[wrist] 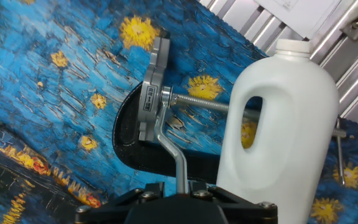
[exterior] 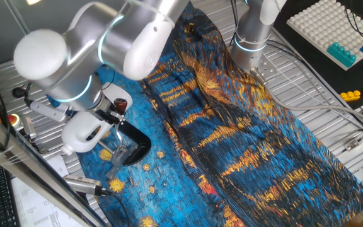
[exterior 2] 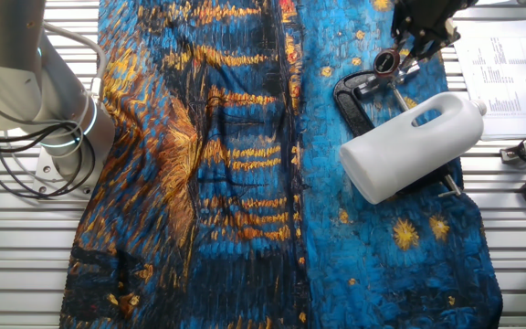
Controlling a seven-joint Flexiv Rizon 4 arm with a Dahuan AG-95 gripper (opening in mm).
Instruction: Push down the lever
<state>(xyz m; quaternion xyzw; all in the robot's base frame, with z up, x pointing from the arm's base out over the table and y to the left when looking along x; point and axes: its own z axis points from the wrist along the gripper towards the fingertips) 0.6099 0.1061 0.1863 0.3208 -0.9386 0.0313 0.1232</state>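
The lever is a thin silver rod (wrist: 169,146) that rises from the clamp's metal plate (wrist: 151,87) and runs in between my fingers. Its reddish-brown knob (exterior: 120,104) (exterior 2: 384,62) shows in both fixed views and is hidden under the hand in the hand view. My gripper (wrist: 180,186) (exterior: 115,112) (exterior 2: 396,55) sits right at the knob end, its jaws close on either side of the lever. A white plastic jug lies beside the lever on the black curved base (wrist: 129,140) (exterior 2: 354,96) (exterior: 136,146).
A blue and orange painted cloth (exterior 2: 226,164) covers the metal slat table. A threaded screw (wrist: 197,102) runs from the plate and passes under the jug. A second arm's base (exterior 2: 57,137) stands at the far end. Papers (exterior 2: 505,64) lie beside the cloth. Toy bricks and a white studded plate (exterior: 333,28) lie beyond.
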